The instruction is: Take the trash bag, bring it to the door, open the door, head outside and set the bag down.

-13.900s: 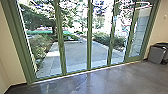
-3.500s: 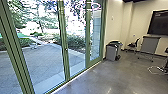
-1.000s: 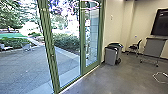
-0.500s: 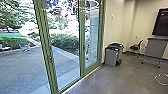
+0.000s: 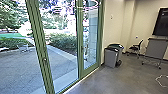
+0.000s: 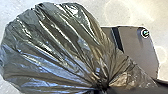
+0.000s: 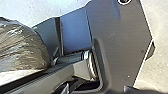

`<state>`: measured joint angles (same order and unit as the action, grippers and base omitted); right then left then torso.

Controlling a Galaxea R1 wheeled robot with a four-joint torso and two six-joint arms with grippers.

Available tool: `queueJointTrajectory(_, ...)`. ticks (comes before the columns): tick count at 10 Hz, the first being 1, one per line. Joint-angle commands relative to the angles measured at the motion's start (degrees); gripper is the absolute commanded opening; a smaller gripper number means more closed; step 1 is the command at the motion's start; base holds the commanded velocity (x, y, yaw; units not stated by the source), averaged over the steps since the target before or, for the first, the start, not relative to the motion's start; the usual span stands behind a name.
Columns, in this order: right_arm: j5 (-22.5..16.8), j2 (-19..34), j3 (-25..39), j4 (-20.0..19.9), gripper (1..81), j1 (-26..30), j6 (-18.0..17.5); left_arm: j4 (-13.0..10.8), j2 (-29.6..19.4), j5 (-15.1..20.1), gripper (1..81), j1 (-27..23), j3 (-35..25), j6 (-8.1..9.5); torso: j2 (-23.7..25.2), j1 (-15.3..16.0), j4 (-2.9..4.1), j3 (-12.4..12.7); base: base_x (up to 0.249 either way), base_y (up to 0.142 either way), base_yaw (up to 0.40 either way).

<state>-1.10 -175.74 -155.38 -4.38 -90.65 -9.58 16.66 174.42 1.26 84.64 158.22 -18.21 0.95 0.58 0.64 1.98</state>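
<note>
We hold the trash bag [image 6: 52,50] by its partly hidden neck in our left gripper [image 6: 100,89]. Our right gripper's state we cannot tell.

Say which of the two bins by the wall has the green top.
The rear bin; the front bin, which partly hides it, has a black top.

The left gripper [image 6: 100,88] looks clamped tight (its fingertips hard to make out).
</note>
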Motion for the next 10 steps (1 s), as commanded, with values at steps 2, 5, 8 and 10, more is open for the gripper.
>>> queueJointTrajectory(2,-2.9,-0.8,0.2,1.0,81.1,2.0,1.6,-0.2,0.1,2.9,1.0,-3.2,0.0,-0.6,0.0,0.0,0.0,0.0,0.164,-0.097,0.0)
queueJointTrajectory(5,2.6,-1.0,-0.1,0.8,81.1,0.7,1.6,-0.4,0.1,-1.7,1.0,-1.9,0.0,-0.6,0.0,0.0,0.0,0.0,0.164,-0.097,0.0)
queueJointTrajectory(8,1.9,-1.1,-0.2,0.8,81.1,0.9,1.5,-0.4,0.3,-1.7,1.0,-1.8,0.0,-0.6,0.0,0.0,0.0,0.0,0.164,-0.097,0.0)
queueJointTrajectory(10,1.9,-1.1,-0.2,0.8,81.1,0.7,1.6,-0.5,0.6,-1.7,1.0,-1.8,0.0,-0.6,0.0,0.0,0.0,0.0,0.164,-0.097,0.0)
